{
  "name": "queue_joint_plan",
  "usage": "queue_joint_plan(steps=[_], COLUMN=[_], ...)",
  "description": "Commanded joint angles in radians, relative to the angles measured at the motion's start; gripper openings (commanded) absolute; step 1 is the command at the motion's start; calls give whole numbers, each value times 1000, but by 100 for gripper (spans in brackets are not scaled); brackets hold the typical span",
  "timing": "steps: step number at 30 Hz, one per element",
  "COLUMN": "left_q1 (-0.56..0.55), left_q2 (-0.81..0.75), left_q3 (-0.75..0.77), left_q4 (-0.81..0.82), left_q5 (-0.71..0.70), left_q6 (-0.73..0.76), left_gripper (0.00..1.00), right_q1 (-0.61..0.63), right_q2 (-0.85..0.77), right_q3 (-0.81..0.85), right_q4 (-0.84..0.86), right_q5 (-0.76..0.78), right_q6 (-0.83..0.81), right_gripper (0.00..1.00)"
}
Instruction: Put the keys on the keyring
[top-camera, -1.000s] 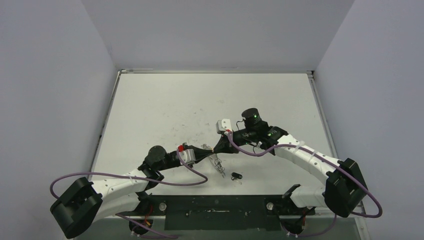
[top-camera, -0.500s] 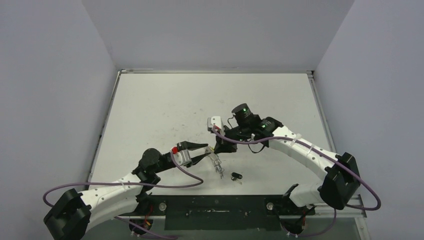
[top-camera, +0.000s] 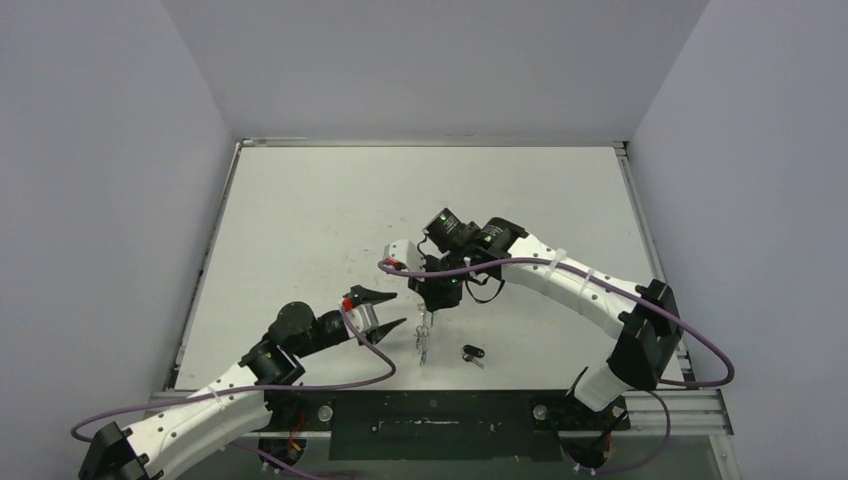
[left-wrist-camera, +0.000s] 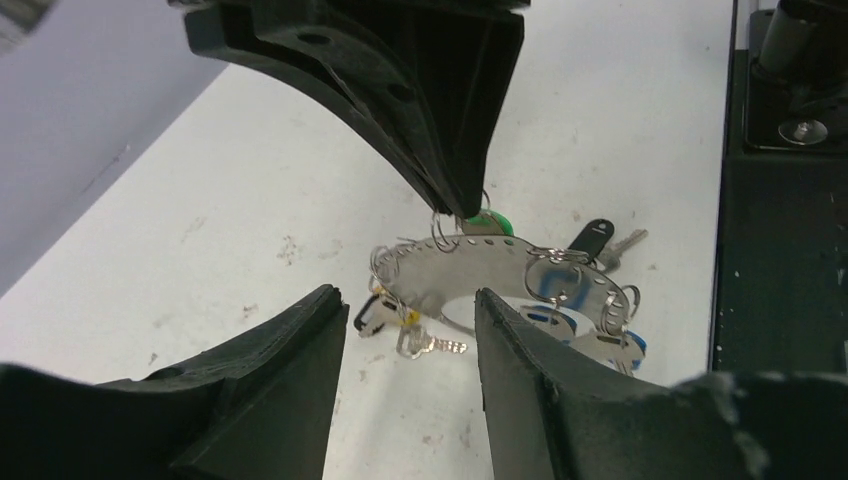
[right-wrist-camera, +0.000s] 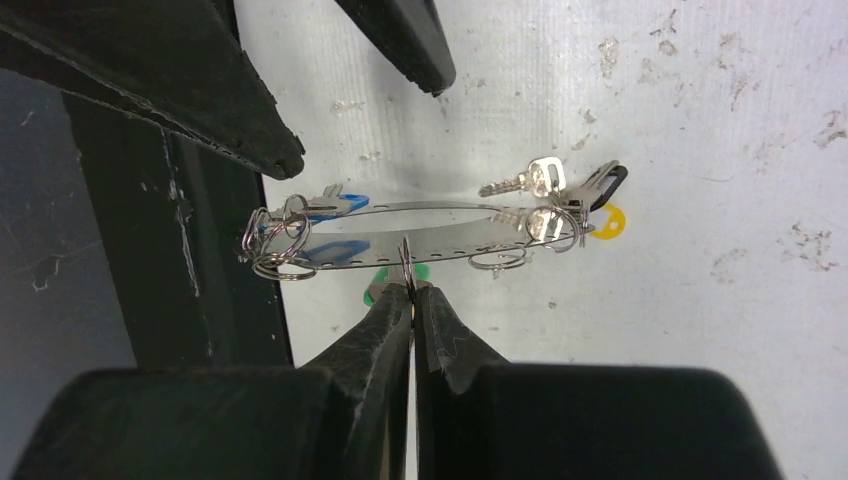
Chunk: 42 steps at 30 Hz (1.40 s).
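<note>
The keyring (right-wrist-camera: 430, 243), a thin silvery band with small split rings, hangs well above the table from my right gripper (right-wrist-camera: 408, 283), which is shut on one of its rings beside a green key (right-wrist-camera: 378, 288). Blue keys (left-wrist-camera: 560, 322), a yellow-tagged key (left-wrist-camera: 428, 344) and a dark clip dangle from the band. In the top view the bunch (top-camera: 425, 338) hangs under the right gripper (top-camera: 428, 308). My left gripper (top-camera: 400, 310) stands open just left of it, and in its own view (left-wrist-camera: 408, 300) the band and keys show through the gap, beyond the fingers. A loose black key (top-camera: 472, 352) lies on the table.
The white table (top-camera: 330, 220) carries scuff marks around the work spot. The black mounting rail (top-camera: 430, 415) runs along the near edge, close to the loose black key (left-wrist-camera: 592, 238). Purple cables (top-camera: 360, 360) loop from both arms.
The left gripper has opened and drawn back toward the near left. The right gripper has turned nearly in place, still holding the keyring and its keys.
</note>
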Motion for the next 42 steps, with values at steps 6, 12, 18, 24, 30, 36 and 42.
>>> queue_joint_plan(steps=[6,12,18,24,30,36,42], left_q1=[-1,-2,-3,-3,-3,-2,-3], left_q2=[28,151,238,239,217,237,294], left_q3=[68,68,74,73,51,54,67], left_q4=[-108,34,131,156,180,187,206], left_q5=[44,81,110,123,121,116,136], left_q6=[-27,-61,-69,-67,-78,-75,-65], left_gripper=[40,27,25,28,32,21,19], right_q1=[73,105,114,116,116,115,116], right_q2=[71,93,101,105,104,101,102], right_q3=[144,167,165,159,155,144,140], right_q4=[-102,-99,-87,-86,-80,-63,-62], right_q5=[125,128,134,142,147,135,135], right_q6=[5,5,10,10,11,17,19], right_gripper=[0,0,0,0,0,0,0])
